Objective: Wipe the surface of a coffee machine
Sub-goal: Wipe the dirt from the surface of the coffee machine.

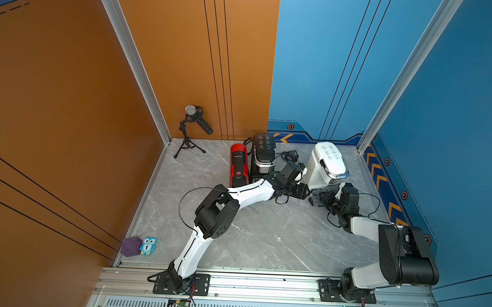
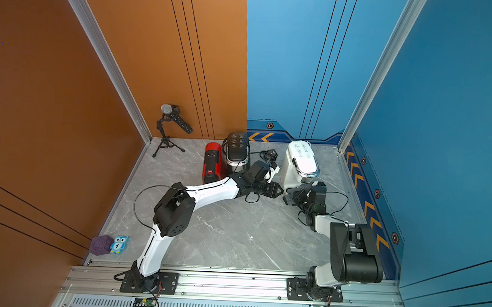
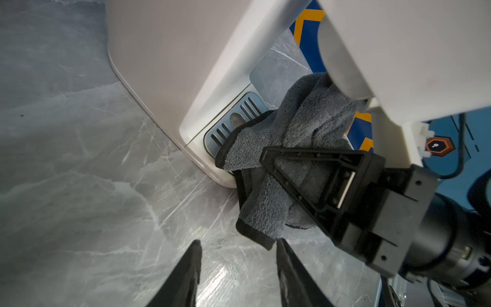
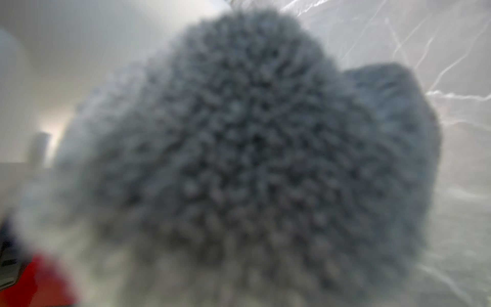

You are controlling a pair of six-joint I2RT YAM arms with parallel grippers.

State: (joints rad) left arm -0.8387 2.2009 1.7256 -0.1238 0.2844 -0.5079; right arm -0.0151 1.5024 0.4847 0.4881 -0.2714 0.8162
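- Your white coffee machine stands upright near the back right corner of the table, seen in both top views.
- Your right claw is clamped narrow on a bunched grey cloth, low at the machine's front.
- The cloth lies partly over the slotted metal drip tray and reaches up to the underside of the machine's overhanging head.
- From the right wrist, the cloth fills nearly the whole view, blurred.
- Your left claw hangs a hand's width above the table beside the machine's base, its jaws moderately apart and holding nothing.
- Its tips sit just short of the cloth's loose lower edge; you cannot tell whether they touch.
- A red machine and a black machine stand side by side along the back edge.
- A microphone on a tripod stands in the back left corner.
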